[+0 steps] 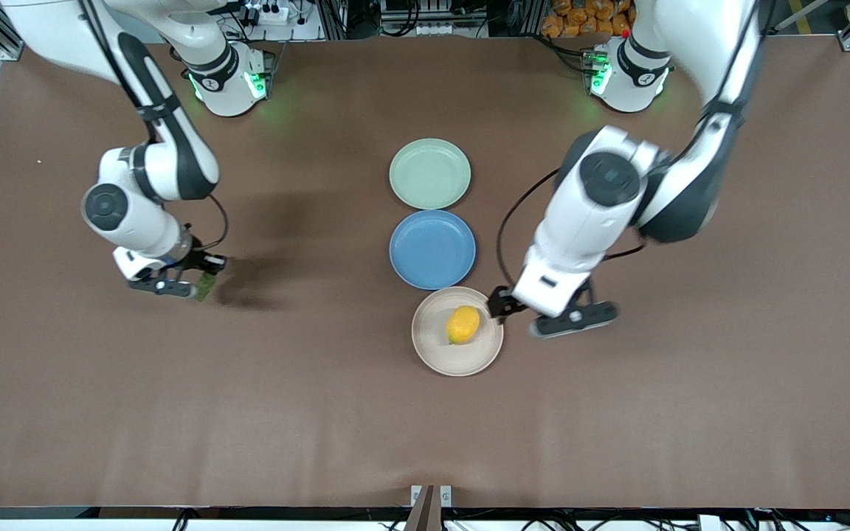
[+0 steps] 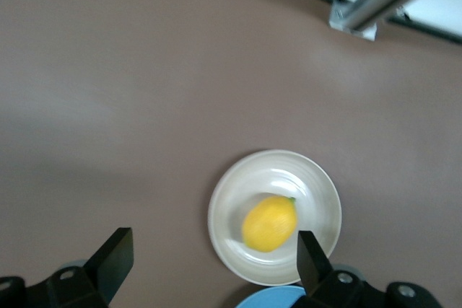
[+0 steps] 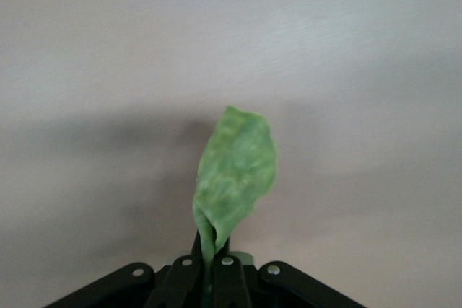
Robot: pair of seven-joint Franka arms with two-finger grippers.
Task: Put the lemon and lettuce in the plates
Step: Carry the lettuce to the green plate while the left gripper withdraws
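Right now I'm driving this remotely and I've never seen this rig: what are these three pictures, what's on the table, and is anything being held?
These are two robot arms at a brown table. The wide picture looks down from a high camera facing them; the other two come from cameras on each arm's wrist.

Three plates sit in a row mid-table: the mint green plate nearest the arms' bases, the blue plate in the middle, the beige plate nearest the front camera. The lemon already lies in the beige plate.

The left gripper is beside that plate, jaws open and holding nothing. The right gripper, toward the right arm's end of the table, has its jaws shut on the lettuce, with bare table under it, well away from the plates.
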